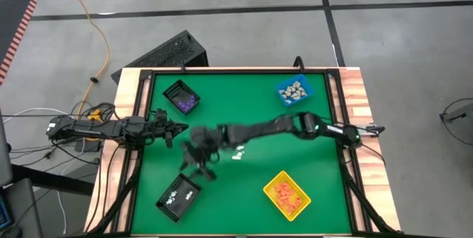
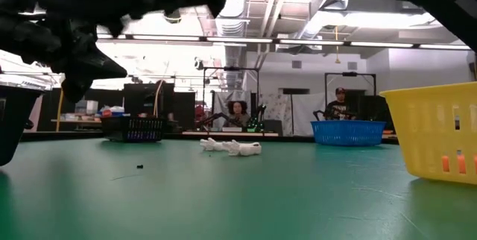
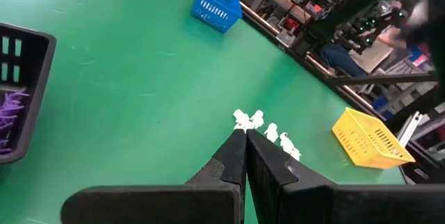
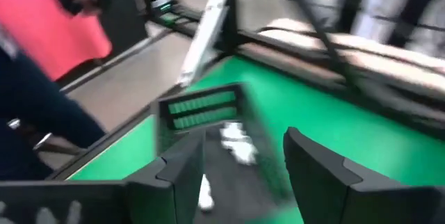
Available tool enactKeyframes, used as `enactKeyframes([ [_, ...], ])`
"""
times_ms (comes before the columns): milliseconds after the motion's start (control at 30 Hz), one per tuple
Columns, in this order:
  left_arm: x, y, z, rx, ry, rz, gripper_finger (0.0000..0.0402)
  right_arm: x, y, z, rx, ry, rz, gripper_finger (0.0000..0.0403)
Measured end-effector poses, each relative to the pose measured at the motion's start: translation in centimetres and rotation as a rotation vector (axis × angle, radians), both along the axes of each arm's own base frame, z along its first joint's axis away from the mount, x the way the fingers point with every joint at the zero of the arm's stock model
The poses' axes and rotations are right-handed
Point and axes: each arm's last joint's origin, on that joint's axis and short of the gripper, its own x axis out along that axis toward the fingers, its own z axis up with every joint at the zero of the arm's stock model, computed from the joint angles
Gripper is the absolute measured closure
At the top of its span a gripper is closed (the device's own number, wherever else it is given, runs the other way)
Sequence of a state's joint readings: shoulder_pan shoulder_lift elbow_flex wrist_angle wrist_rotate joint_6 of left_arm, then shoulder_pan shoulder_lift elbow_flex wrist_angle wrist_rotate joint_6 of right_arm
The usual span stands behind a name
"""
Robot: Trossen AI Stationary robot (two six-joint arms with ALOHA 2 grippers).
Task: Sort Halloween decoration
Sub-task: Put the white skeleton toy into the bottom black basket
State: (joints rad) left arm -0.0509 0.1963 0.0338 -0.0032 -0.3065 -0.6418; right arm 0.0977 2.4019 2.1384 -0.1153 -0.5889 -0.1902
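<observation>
A small heap of white Halloween decoration pieces (image 1: pixel 238 151) lies on the green table mid-way (image 3: pixel 264 128). My right gripper (image 4: pixel 243 175) is open and hangs over the black bin (image 1: pixel 178 196) at the near left, which holds white pieces (image 4: pixel 236 144); nothing sits between its fingers. The wrist view is blurred. In the high view that gripper (image 1: pixel 198 164) reaches across from the right. My left gripper (image 3: pixel 245 133) is shut and holds nothing, level above the table's left edge (image 1: pixel 174 127), pointing toward the white heap.
A black bin with purple pieces (image 1: pixel 181 97) stands far left, a blue bin with beige pieces (image 1: pixel 294 92) far right, a yellow bin with orange pieces (image 1: pixel 287 195) near right. Wooden rails (image 1: pixel 353 105) border the table. People sit beyond the far edge (image 2: pixel 237 113).
</observation>
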Motion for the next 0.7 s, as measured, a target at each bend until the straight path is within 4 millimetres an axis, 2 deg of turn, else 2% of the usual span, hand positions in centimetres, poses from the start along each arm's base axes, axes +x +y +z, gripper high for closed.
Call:
enactKeyframes([
  [100, 0.0, 0.0, 0.0, 0.0, 0.0, -0.007, 0.0401, -1.4, -3.2, 3.1, -0.011, 0.065, -0.069, 0.0202],
  [200, 0.0, -0.1, 0.0, -0.016, -0.003, -0.029, 0.0401, -3.7, -5.9, 5.2, -0.047, 0.187, -0.105, 0.0214],
  [300, 0.0, -0.2, 0.0, -0.027, 0.0, -0.057, 0.0401, -7.5, -8.5, 7.7, -0.142, 0.321, -0.12, 0.0225],
  [433, 0.0, -0.2, 0.0, -0.008, 0.005, -0.066, 0.0402, -13.5, -12.2, 10.9, -0.207, 0.513, -0.171, 0.024],
  [567, 0.0, -0.2, 0.0, 0.03, 0.014, -0.064, 0.0401, -19.0, -15.6, 12.8, -0.19, 0.627, -0.293, 0.026],
  [633, 0.0, -0.2, 0.0, 0.043, 0.017, -0.066, 0.0401, -21.7, -16.5, 13.4, -0.188, 0.646, -0.366, 0.0271],
  [700, 0.0, -0.2, 0.0, 0.045, 0.018, -0.067, 0.0401, -23.9, -16.8, 13.0, -0.177, 0.652, -0.422, 0.0281],
])
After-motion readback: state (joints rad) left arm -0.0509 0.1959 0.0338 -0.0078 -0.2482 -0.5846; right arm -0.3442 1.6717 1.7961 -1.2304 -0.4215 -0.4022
